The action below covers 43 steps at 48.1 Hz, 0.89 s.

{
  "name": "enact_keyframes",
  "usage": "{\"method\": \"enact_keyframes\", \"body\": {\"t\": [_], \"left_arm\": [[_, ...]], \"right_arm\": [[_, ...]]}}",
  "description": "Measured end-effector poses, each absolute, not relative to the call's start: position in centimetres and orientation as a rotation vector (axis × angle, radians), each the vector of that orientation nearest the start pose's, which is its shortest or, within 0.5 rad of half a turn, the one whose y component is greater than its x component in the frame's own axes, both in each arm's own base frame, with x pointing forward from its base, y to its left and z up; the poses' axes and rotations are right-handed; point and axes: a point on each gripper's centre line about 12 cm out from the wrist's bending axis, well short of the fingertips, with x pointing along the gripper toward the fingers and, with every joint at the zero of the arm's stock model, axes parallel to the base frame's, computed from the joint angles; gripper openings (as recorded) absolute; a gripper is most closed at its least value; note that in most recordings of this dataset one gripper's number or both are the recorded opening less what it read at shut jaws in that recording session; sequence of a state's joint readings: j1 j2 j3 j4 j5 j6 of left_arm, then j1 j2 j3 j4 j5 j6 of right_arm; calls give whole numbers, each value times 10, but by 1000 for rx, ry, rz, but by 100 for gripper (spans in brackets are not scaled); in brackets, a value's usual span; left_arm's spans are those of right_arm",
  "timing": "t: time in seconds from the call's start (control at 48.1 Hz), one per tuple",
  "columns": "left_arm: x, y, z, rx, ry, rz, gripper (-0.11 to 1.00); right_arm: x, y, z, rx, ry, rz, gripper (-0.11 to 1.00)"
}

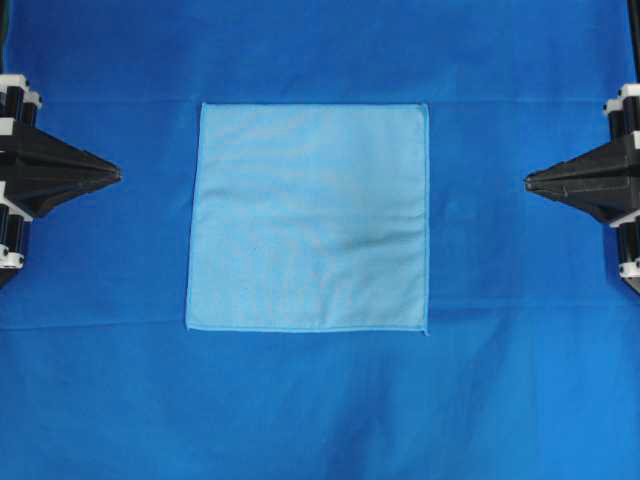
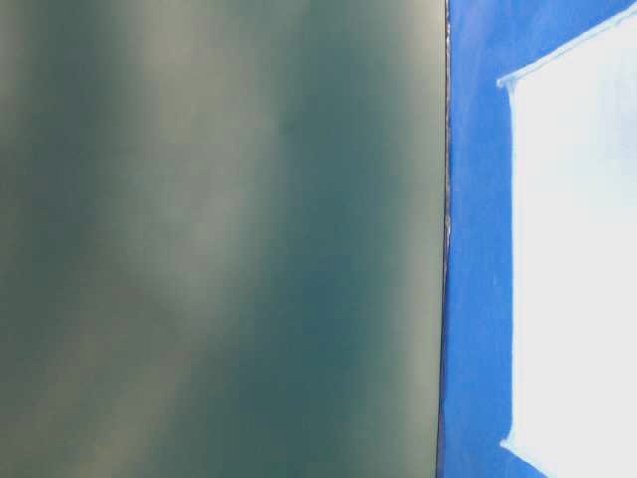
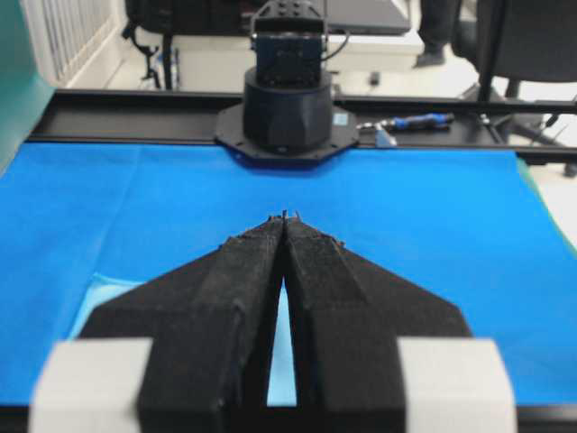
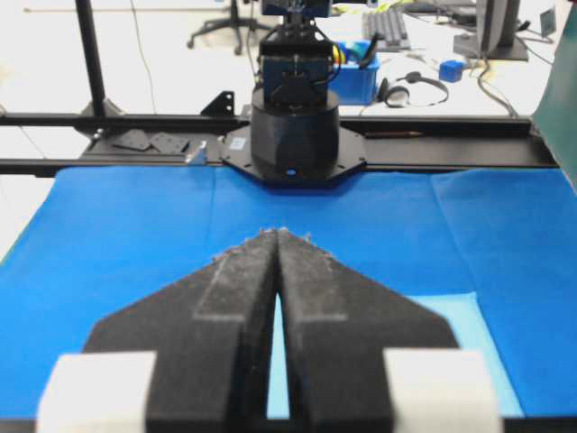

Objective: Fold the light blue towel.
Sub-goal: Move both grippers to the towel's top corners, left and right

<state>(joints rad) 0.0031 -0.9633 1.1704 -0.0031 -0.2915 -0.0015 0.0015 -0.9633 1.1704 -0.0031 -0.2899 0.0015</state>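
Two black claws sit at the frame's side edges in the overhead view, the left claw [image 1: 115,175] at middle left and the right claw [image 1: 530,182] at middle right, each closed with its tips together on nothing and well apart from the light blue towel [image 1: 310,215], which lies flat and unfolded at centre. Nothing lies between either claw and the towel. Beneath it, the royal-blue covering [image 1: 320,400] spreads over the surface, while the table-level view is mostly filled by a blurred grey-green panel [image 2: 219,239].
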Motion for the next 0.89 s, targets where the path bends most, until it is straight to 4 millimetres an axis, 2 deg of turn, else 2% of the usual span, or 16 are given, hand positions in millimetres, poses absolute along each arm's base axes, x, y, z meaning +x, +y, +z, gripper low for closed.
{"method": "enact_keyframes", "body": {"t": [0.146,0.312,0.479,0.624,0.687,0.749,0.895], "left_arm": [[203,8,291,-12,-54,40,0],[213,25,274,-13,25,120,0],[226,53,243,-38,157,234,0],[236,78,214,-59,250,324,2],[239,87,202,-68,281,355,13],[243,95,191,-77,303,377,31],[253,113,166,-94,361,424,73]], "right_arm": [[204,-10,288,9,-16,-49,0],[216,-39,272,27,186,-179,0],[230,-74,247,67,339,-312,0],[243,-107,217,104,475,-407,0],[250,-118,207,115,521,-431,1],[258,-130,194,120,576,-448,4],[273,-152,162,141,688,-475,40]]}}
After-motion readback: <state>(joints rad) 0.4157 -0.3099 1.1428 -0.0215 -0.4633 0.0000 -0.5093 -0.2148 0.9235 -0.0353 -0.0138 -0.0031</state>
